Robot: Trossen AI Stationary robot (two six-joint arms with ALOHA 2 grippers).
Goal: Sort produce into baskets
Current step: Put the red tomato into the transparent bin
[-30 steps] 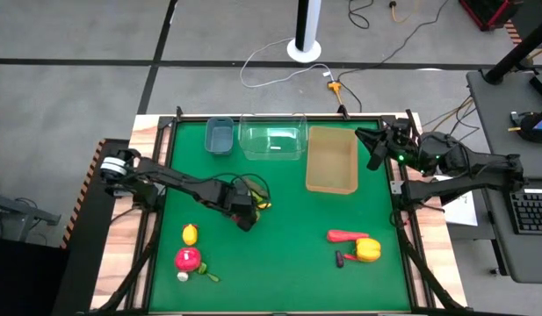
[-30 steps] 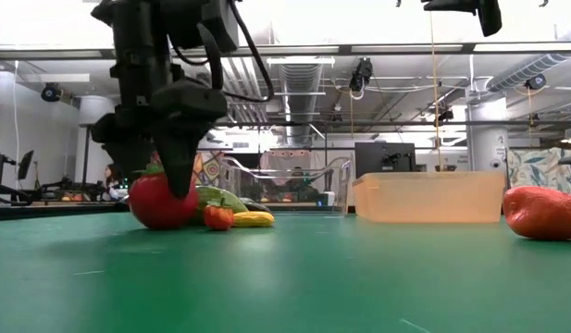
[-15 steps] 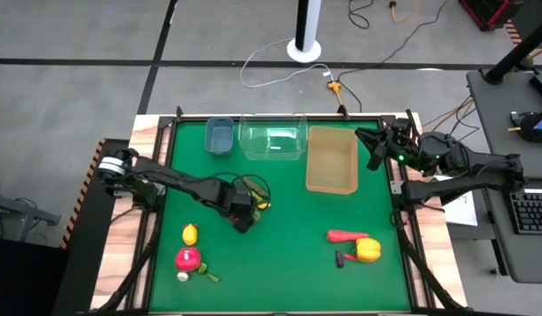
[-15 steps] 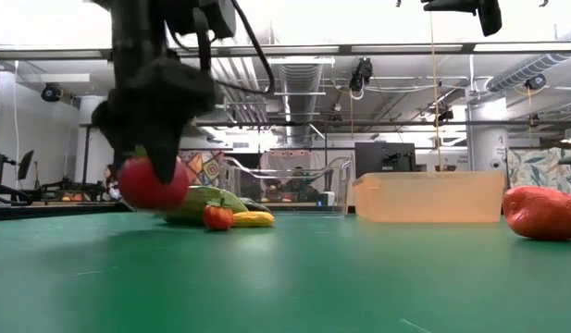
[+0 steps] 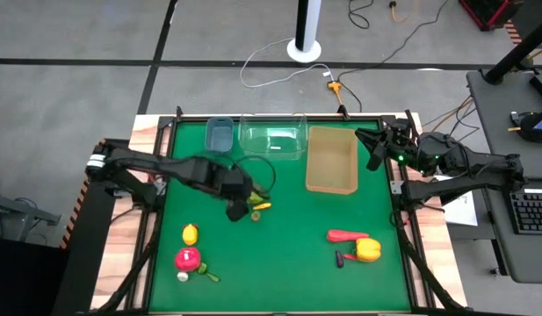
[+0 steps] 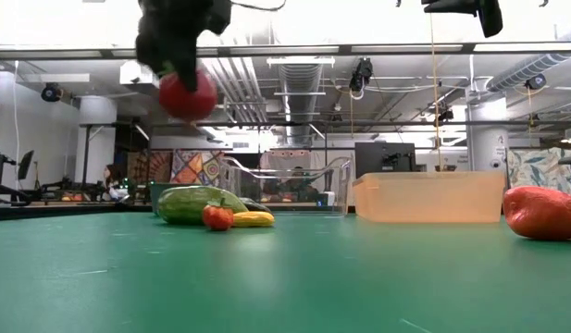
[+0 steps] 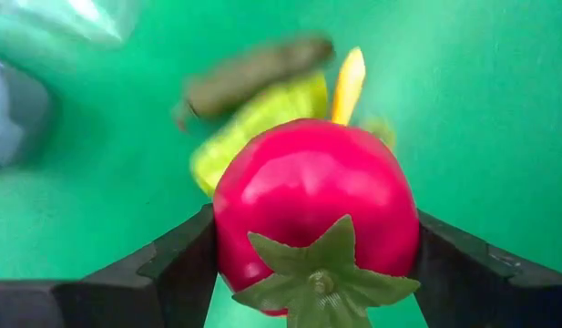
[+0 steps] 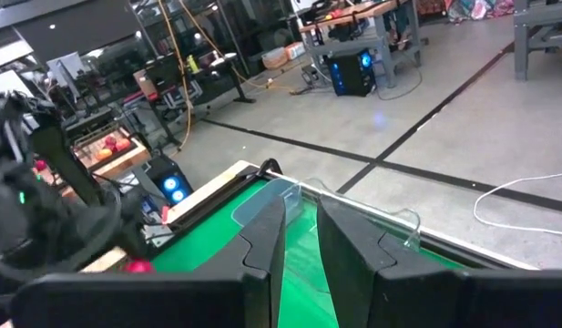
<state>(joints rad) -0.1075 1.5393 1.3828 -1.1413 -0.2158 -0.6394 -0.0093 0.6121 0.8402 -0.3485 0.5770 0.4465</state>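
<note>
A: Left arm pose? 
B: It reaches in from the counter's left edge toward the middle. The left gripper has its jaws clamped on a red tomato, one jaw on each side, and in the low view the tomato hangs well above the green counter.

A: Tomato orientation? 
B: It is round, so no long axis. In the left wrist view its green calyx faces the camera.

A: What lies beneath? 
B: A green cucumber, a small red piece and a yellow piece, close together. The cucumber's long axis runs left to right in the low view.

A: Right arm? 
B: Parked at the far right edge, beside the tan tray. The right gripper shows its jaws nearly together with nothing between them.
</note>
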